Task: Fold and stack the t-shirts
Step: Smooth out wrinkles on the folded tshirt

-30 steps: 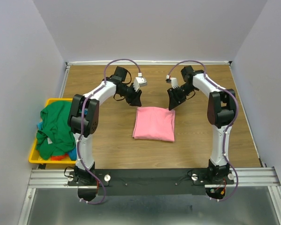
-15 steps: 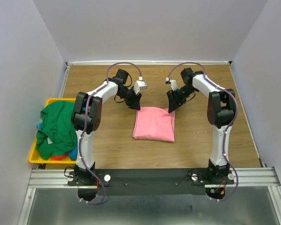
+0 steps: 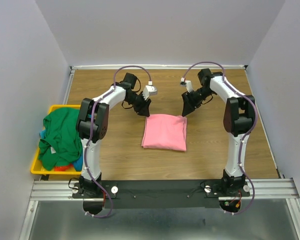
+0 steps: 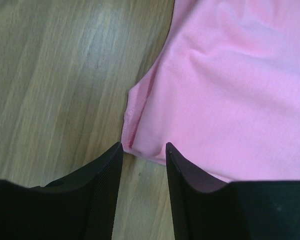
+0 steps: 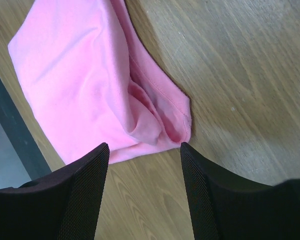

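Field notes, my bench. The table (image 3: pixel 120 155) has a brown wood-grain top, with pale streaks in the grain in both close views. Thin metal trim (image 3: pixel 160 66) runs along its far edge. The back wall (image 3: pixel 160 30), left wall (image 3: pixel 15 75) and right wall (image 3: pixel 290 75) are plain white with a faint lavender cast. A slotted aluminium rail (image 3: pixel 50 189) spans the near edge, with a grey surface (image 3: pixel 155 225) below it. The light is even and the shadows are soft.

Middle t-shirt (image 3: pixel 164 132): plain pink
Left t-shirt (image 3: pixel 60 136): green
Bin (image 3: pixel 56 107): yellow
Table (image 3: pixel 120 155): brown wood stripes
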Robot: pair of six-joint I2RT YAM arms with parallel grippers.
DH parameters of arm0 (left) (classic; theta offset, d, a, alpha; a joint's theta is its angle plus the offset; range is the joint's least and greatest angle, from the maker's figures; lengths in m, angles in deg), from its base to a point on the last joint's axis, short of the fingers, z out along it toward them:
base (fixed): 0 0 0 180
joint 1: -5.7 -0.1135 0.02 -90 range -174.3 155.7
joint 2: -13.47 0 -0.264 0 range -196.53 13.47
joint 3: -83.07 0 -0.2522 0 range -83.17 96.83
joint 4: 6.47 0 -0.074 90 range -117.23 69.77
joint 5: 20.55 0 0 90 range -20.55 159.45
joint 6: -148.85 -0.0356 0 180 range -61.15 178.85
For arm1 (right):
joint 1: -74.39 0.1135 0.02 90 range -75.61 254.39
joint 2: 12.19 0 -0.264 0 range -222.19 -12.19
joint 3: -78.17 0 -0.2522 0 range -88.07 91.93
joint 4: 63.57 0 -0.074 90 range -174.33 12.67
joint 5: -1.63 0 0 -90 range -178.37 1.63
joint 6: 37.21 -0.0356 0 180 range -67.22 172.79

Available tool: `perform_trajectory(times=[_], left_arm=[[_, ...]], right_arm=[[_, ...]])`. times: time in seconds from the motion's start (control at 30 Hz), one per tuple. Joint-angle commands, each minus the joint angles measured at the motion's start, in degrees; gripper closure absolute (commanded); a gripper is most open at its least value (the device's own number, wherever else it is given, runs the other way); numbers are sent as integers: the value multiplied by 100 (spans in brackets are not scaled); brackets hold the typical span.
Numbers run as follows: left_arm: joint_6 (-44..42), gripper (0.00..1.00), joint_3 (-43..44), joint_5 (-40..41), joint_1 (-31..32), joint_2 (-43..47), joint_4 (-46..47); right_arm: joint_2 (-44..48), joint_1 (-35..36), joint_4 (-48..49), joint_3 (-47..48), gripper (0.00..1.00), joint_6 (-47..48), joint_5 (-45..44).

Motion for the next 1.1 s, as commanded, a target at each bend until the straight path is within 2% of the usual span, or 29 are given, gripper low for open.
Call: perform_trajectory(times=[0.0,0.43,0.77,0.9,1.07], left_arm=[[-152,52,231,-76,11,-175,-199],[-213,54,425,-120,20,-404,-348],[-231,62,381,-85,29,-465,-357],[-222,70,390,-67,29,-509,-331],[-204,93,364,56,29,-579,-322]], right_arm=[[14,11,-163,12,34,383,174],[-30,274,92,-366,37,762,-2],[-30,406,232,-419,51,832,-423],[57,406,338,-489,60,858,-705],[277,398,312,-428,84,780,-995]])
